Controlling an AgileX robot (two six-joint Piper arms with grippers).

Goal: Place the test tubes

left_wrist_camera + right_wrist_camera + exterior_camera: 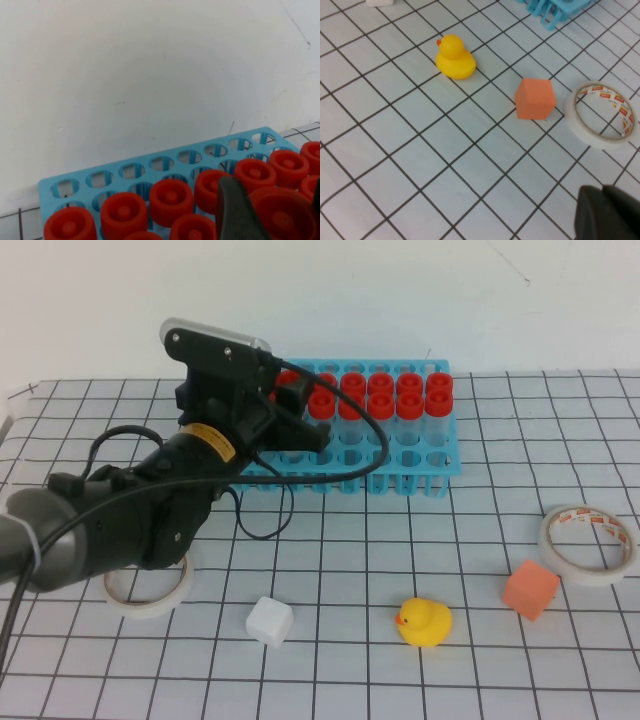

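Handling the tube [282,217] calls for care: judge it light, stiff, slick-walled and probably breakable, so the red cap is your best place to grip. The left gripper [305,410] appears to pinch it there, above the left part of the rack [440,468]. Lower it straight, since a tilted tube could jam on a hole's rim. Other capped tubes [410,400] stand upright in the rack close beside it. The right gripper [607,210], fingers pressed together, hangs over the table near the tape [600,115] and cube [535,98].
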